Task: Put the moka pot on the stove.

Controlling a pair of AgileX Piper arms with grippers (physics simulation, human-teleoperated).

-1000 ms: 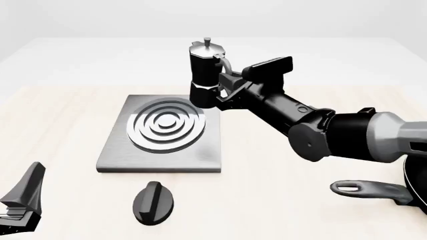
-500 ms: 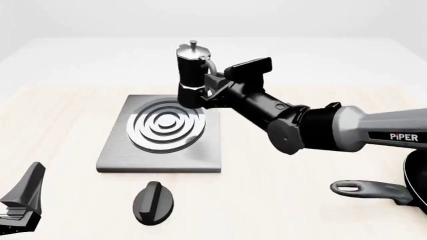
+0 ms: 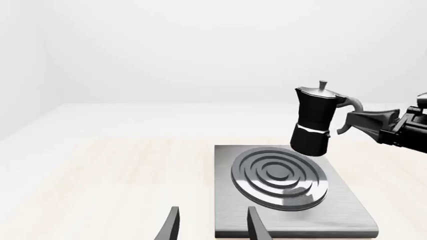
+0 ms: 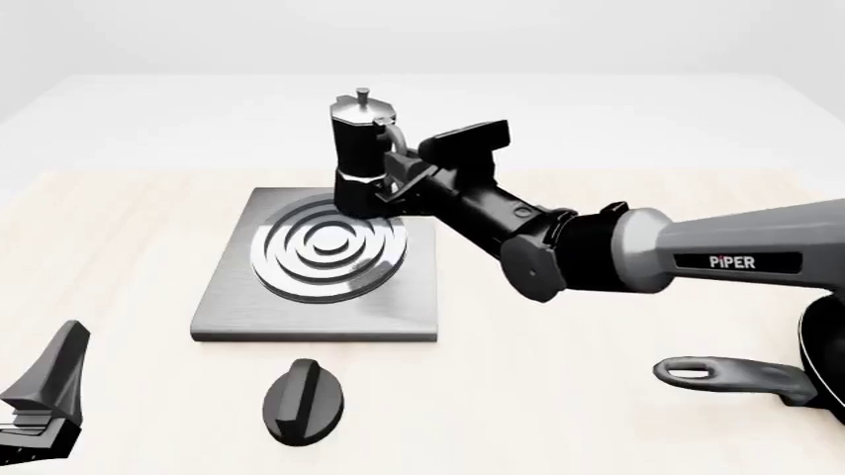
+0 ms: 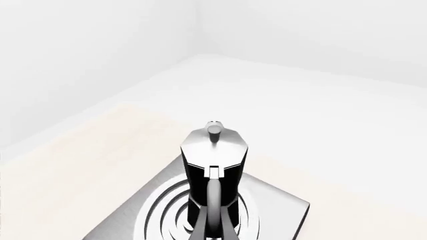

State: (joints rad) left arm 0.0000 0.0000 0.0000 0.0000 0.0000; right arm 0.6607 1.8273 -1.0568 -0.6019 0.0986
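The little black moka pot point(image 4: 360, 158) with its silver lid hangs upright in the air over the far right part of the burner rings on the flat grey stove point(image 4: 317, 317).

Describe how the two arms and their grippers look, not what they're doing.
The right arm is black at the wrist, then a silver-grey link with white PIPER lettering; its right gripper is black. The left gripper has dark, tapered, wedge-like fingers. No cables show.
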